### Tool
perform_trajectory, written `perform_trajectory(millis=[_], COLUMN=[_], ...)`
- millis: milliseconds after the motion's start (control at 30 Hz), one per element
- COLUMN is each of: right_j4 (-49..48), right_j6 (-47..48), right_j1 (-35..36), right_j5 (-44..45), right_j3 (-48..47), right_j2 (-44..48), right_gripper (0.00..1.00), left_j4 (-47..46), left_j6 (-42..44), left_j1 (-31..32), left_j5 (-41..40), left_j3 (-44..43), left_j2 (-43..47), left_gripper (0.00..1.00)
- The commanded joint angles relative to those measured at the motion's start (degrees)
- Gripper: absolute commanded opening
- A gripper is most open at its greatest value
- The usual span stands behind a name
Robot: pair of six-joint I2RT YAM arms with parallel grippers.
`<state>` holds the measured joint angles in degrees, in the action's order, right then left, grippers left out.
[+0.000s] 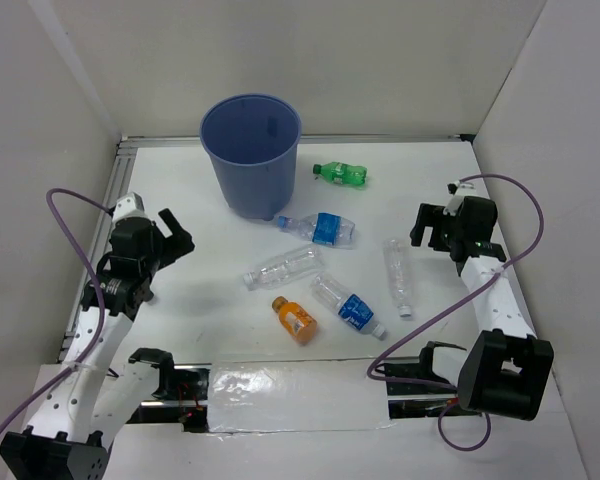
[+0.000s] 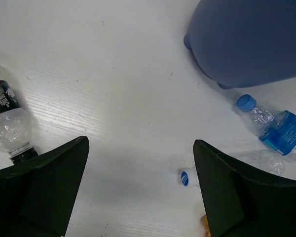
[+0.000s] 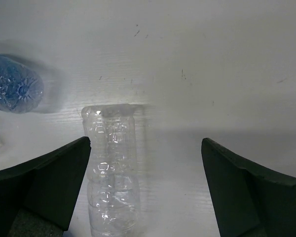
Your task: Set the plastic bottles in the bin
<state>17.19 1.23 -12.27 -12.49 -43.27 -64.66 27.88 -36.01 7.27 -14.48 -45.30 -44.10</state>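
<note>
The blue bin (image 1: 250, 155) stands at the back centre and shows in the left wrist view (image 2: 251, 39). Seven bottles lie on the table: green (image 1: 340, 174), blue-labelled (image 1: 320, 229), plain clear (image 1: 282, 268), orange (image 1: 294, 319), a second blue-labelled (image 1: 348, 305), a second plain clear (image 1: 399, 275), and one with a dark label. My left gripper (image 1: 170, 235) (image 2: 140, 143) is open and empty over bare table, left of most of the bottles. My right gripper (image 1: 432, 228) (image 3: 145, 140) is open and empty, with the plain clear bottle (image 3: 111, 177) lying beside its left finger.
White walls enclose the table on three sides. In the left wrist view a clear bottle with a dark label (image 2: 5, 118) lies at the left edge. A blue-labelled bottle (image 2: 276, 131) and a white cap (image 2: 187, 177) lie to the right.
</note>
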Motion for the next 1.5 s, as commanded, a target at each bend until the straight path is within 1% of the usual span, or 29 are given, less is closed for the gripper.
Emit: perform_trajectory(millis=[0,133,233,267,333,400,433,467,500,533,567,600,633,667,700,733,767,800,867,967,1000,1100,1233,1300,1333,1367,1400,1433,1467], right_j4=[-2.86,-0.50,0.82,0.83,0.31,0.30,0.82,0.83,1.87,2.58,3.19,3.20,3.20,3.81,3.82,3.82,4.51,5.13,5.74,5.75,5.75,6.36,6.98,7.51,7.51,7.51,8.12,8.12,8.12], right_j6=[0.16,5.87,11.06,11.59,11.08,11.07,11.59,12.21,13.26,14.57,15.19,15.20,15.20,15.20,15.72,15.73,15.73,15.73,16.43,16.95,16.96,16.96,18.10,18.80,19.33,19.33,19.94,19.95,20.56], right_j1=[-0.47,-0.47,-1.09,-1.09,-1.70,-2.84,-3.37,-3.89,-4.42,-5.04,-5.04,-5.04,-5.04,-5.04,-5.04,-5.04,-5.04,-5.04,-5.04,-5.04,-5.04,-5.04,-5.57,-6.09,-6.10,-6.10,-6.10,-6.10,-6.10], right_j5=[-0.86,-5.51,-8.86,-8.87,-7.47,-5.80,-6.40,-7.71,-9.64,-11.75,-13.25,-15.70,-16.50,-17.30,-17.83,-17.83,-17.83,-17.83,-18.88,-20.20,-20.20,-21.52,-24.07,-25.73,-26.79,-27.32,-27.93,-28.46,-29.25], right_j3=[0.55,0.55,0.02,0.02,0.02,0.02,0.02,0.02,0.02,0.02,0.02,0.02,0.02,-0.50,-0.50,-1.11,-1.12,-1.12,-1.65,-1.65,-1.65,-2.17,-2.17,-1.65,-1.65,-1.65,-1.65,-1.65,-1.65], right_j2=[1.21,1.21,2.26,2.96,3.75,4.37,4.37,4.37,4.37,4.37,4.37,4.37,3.76,3.76,2.97,2.27,2.26,1.57,0.95,0.94,0.94,0.42,0.42,0.42,0.42,0.42,0.42,0.42,-0.11], right_gripper=[1.00,1.00,1.00,1.00,1.00,1.00,1.00,1.00,1.00,1.00,1.00,0.86,0.60,0.41,0.43,0.50,0.61,0.79,0.87,0.88,0.88,0.88,0.88,0.88,0.88,0.88,0.88,0.88,0.88], left_j4=[2.61,7.09,10.61,11.31,13.15,14.04,14.05,14.05,14.05,14.05,14.05,14.05,14.05,14.57,15.27,17.02,17.82,18.35,16.69,12.74,8.72,2.74,-2.98,-4.49,-5.20,-6.77,-7.39,-7.40,-8.01], left_j6=[-0.28,-2.57,-3.63,-4.24,-4.24,-4.24,-3.72,-3.72,-3.11,-3.10,-3.10,-3.10,-3.89,-4.42,-5.20,-7.04,-7.75,-7.76,-7.59,-5.22,-4.25,-2.84,-0.55,0.15,0.76,1.37,1.38,1.38,1.38], left_j1=[-0.06,-0.58,-1.20,-1.20,-2.69,-3.92,-5.15,-5.85,-6.56,-8.04,-8.84,-9.63,-10.42,-12.00,-12.88,-13.50,-14.99,-15.70,-18.15,-20.36,-20.89,-22.64,-23.18,-23.18,-23.70,-23.70,-23.70,-23.70,-23.70], left_j5=[-2.12,-7.04,-8.98,-9.68,-11.09,-11.62,-11.62,-11.62,-11.62,-11.62,-11.62,-12.49,-13.11,-13.73,-15.30,-16.27,-16.98,-18.03,-18.04,-16.73,-16.72,-15.31,-13.92,-13.91,-12.60,-12.07,-11.54,-11.54,-10.32], left_j3=[-2.16,-3.22,-5.76,-5.77,-7.43,-8.31,-8.92,-8.93,-8.93,-9.45,-9.46,-9.46,-8.94,-8.93,-8.93,-8.93,-8.41,-7.79,-5.87,-3.31,-2.52,-1.20,0.73,0.74,0.74,0.74,0.74,0.74,0.74], left_j2=[0.94,-0.64,-3.00,-3.01,-4.67,-6.60,-7.31,-7.93,-8.63,-9.77,-10.30,-10.83,-11.44,-13.02,-14.08,-15.22,-16.45,-18.64,-20.49,-23.13,-23.14,-26.47,-32.18,-34.55,-36.48,-37.28,-37.99,-39.21,-39.75], left_gripper=[1.00,1.00,0.98,0.98,0.95,0.85,0.66,0.66,0.50,0.46,0.46,0.48,0.56,0.67,0.77,0.86,0.99,1.00,1.00,1.00,1.00,1.00,1.00,1.00,1.00,0.98,0.95,0.90,0.81])
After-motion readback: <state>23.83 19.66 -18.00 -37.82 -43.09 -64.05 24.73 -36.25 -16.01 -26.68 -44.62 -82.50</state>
